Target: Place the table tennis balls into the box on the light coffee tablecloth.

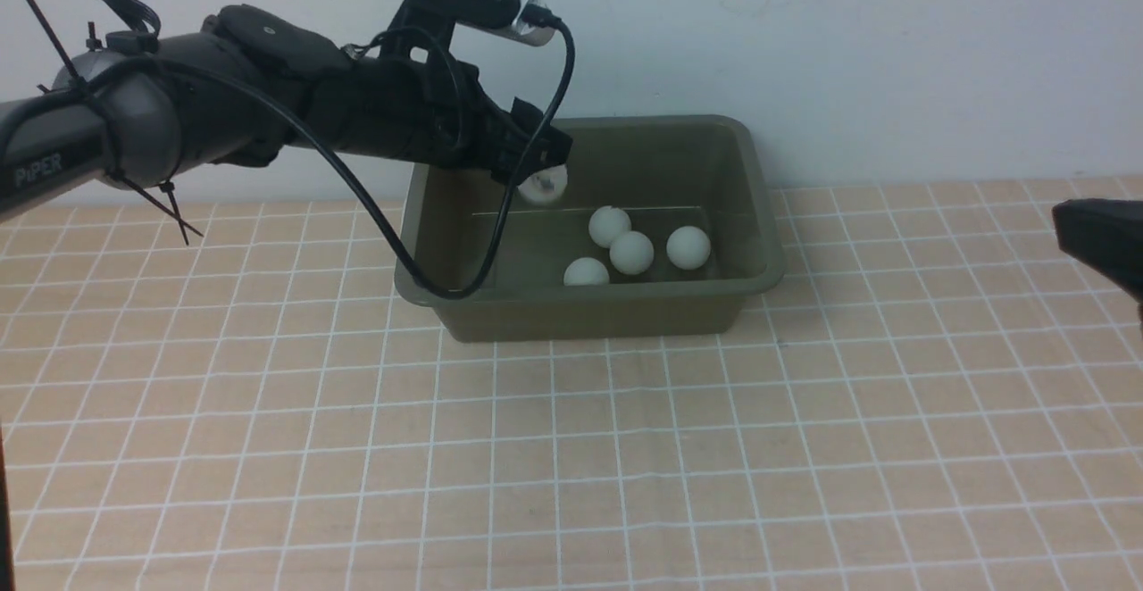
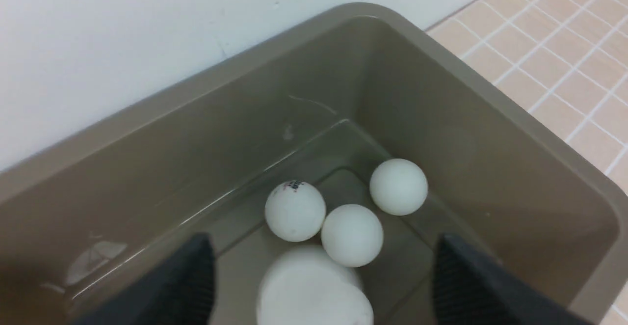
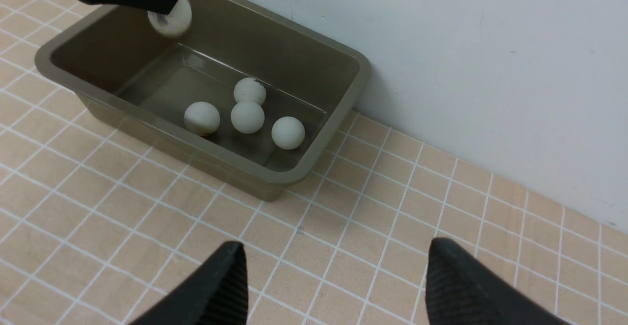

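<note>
Left gripper (image 1: 543, 170): jaws spread wide over the box (image 1: 759, 207), so the fifth ball (image 1: 544, 185) looks freed to drop, blurred below the tips | balls: four (image 1: 632, 252) lie clustered inside | right gripper (image 3: 333, 285): wide, empty, parked over the cloth (image 1: 571, 466), clear of your drop | box against the wall.

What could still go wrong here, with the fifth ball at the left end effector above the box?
The fifth ball, blurred just below the open left end effector, may land on the four balls clustered on the box floor and bounce; the walls look tall enough to hold it, but that is a guess. The left arm's cable hangs in a loop in the air near the box, so withdrawing could snag and shift the box.
</note>
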`<state>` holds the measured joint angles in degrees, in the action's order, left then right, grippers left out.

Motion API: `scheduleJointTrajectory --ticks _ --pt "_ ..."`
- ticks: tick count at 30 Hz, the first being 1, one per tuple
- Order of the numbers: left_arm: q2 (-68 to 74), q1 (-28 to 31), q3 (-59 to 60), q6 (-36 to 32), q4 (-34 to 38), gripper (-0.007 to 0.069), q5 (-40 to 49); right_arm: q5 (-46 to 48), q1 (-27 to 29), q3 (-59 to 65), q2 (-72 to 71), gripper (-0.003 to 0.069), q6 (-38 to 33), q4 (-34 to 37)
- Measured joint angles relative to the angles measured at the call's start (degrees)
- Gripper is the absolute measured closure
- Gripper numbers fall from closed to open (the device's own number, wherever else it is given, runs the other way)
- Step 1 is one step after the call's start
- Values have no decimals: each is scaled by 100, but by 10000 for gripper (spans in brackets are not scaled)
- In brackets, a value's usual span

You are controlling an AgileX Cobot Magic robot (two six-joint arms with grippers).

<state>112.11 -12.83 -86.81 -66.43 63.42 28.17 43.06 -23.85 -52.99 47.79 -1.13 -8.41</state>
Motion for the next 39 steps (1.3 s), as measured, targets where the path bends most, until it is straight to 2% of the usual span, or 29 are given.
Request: scheduleJointTrajectory --ticks 3,9,15,22,25,27,29,30,31,34,39 --pt "0 0 0 153 0 15 -53 0 0 0 0 209 0 0" --pt "-192 66 0 225 -61 13 -68 0 0 0 0 209 0 0" --pt "-925 290 0 225 -393 100 360 -5 0 0 0 209 0 0" --pt "-2006 540 0 225 -558 302 913 -30 0 0 0 225 -5 -236" --pt "-2287 620 0 225 -598 416 1134 -41 0 0 -59 280 -5 -519" --pt "-2421 679 0 225 -613 496 1314 -80 0 0 -183 354 -5 -741" --pt "-2532 754 0 225 -631 580 1519 -165 0 0 -384 462 -5 -954" --pt "-2541 762 0 225 -631 587 1558 -187 0 0 -434 472 -5 -994" --pt "-2601 813 0 225 -640 641 1704 -274 0 0 -646 557 -5 -1114" --pt "-2690 922 0 237 -651 686 2026 -388 0 0 -1054 652 -5 -1191" --pt "-2745 1150 0 277 -675 693 2544 -404 0 0 -1755 676 113 -1162"
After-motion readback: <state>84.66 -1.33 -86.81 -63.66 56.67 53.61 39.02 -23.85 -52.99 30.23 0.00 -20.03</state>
